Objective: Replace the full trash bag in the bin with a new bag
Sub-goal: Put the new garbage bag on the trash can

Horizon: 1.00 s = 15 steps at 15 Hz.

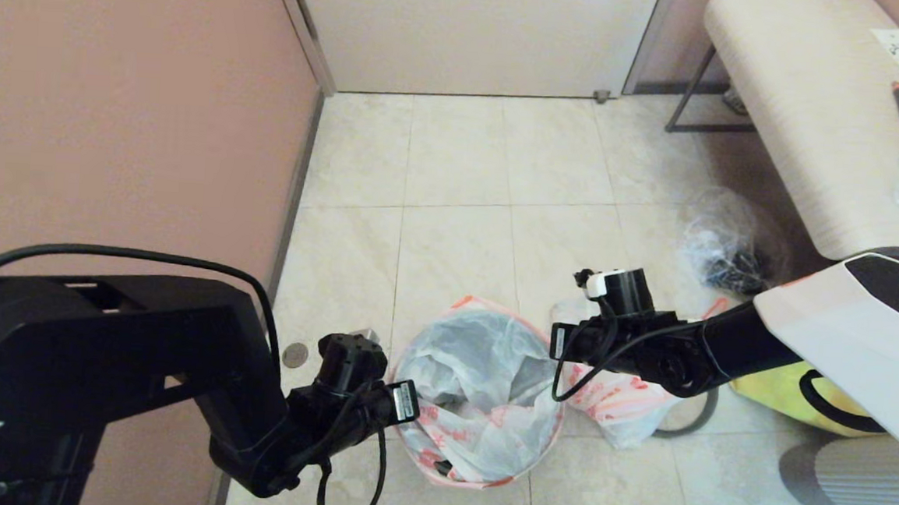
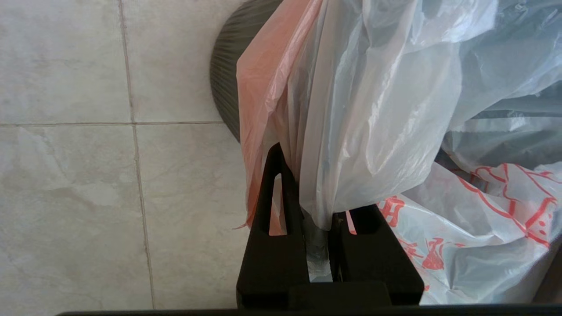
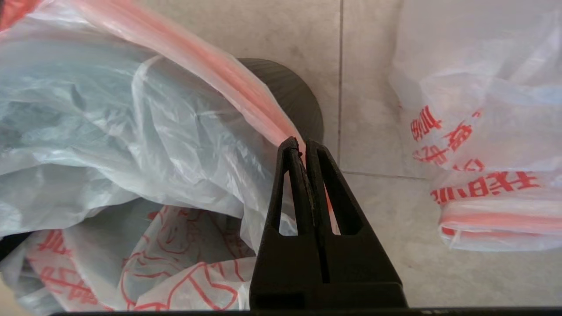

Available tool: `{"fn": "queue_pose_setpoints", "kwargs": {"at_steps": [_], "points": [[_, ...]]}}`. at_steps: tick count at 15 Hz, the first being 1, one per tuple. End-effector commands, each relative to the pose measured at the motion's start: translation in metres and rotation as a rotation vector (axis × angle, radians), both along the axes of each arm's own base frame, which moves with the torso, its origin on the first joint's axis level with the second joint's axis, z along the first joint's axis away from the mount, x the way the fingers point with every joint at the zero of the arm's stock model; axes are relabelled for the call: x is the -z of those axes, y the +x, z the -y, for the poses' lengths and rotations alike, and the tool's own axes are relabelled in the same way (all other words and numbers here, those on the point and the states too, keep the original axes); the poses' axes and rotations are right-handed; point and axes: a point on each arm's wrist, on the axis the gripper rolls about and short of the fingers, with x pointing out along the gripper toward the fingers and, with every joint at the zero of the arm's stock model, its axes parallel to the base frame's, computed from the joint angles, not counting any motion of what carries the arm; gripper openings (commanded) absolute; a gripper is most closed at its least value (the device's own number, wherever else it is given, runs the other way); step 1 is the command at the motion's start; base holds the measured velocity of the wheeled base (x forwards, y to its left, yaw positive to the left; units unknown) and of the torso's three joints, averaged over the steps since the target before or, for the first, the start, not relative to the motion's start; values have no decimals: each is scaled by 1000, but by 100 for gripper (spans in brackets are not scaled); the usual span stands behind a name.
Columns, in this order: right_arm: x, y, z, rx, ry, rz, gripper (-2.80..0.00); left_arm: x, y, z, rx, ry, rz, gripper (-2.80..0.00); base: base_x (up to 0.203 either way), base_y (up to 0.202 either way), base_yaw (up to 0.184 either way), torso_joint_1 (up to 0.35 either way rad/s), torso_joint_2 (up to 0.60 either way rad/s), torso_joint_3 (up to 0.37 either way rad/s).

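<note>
Your left end effector (image 2: 316, 193) pinches the new bag (image 1: 481, 379) at the bin's (image 2: 226, 74) near-left rim. Your right end effector (image 3: 304, 147) pinches its hem opposite. The full bag (image 1: 620, 403) lies just beyond, on the floor.

yellow tote (image 1: 780, 390), clear bag (image 1: 723, 242), bench (image 1: 809, 110)

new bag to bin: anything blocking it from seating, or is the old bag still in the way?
Nothing visible blocks it. The full trash bag lies on the floor beside the bin, out of it. The new bag already sits in the bin's mouth, the left hand and right hand each pinching its hem on opposite sides.
</note>
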Motion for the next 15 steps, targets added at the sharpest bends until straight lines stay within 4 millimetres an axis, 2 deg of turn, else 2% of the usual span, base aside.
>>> {"fn": "queue_pose_setpoints", "kwargs": {"at_steps": [1,3,7,9,11,12,13,15], "points": [[10,1,-1,1,-8,-21,-280,0,0,0,-3,-4,2,-280,0,0,0,0,0,0],[23,3,-2,0,-17,-45,-280,0,0,0,-3,-4,2,-280,0,0,0,0,0,0],[32,5,-2,1,-25,-64,-280,0,0,0,-3,-4,2,-280,0,0,0,0,0,0],[28,4,4,16,-27,-58,-280,0,0,0,-3,-4,2,-280,0,0,0,0,0,0],[10,1,15,48,-22,-30,-280,1,0,-1,-15,2,4,-280,0,0,0,0,0,0],[4,3,24,70,-20,-22,-280,0,0,-1,-20,2,6,0,0,0,0,0,0,0],[-2,3,30,84,-17,-14,-280,-1,0,-1,-21,-1,10,0,0,0,0,0,0,0],[-13,0,29,81,-11,2,-280,-2,-3,-2,-13,-11,33,0,0,0,0,0,0,0]]}}
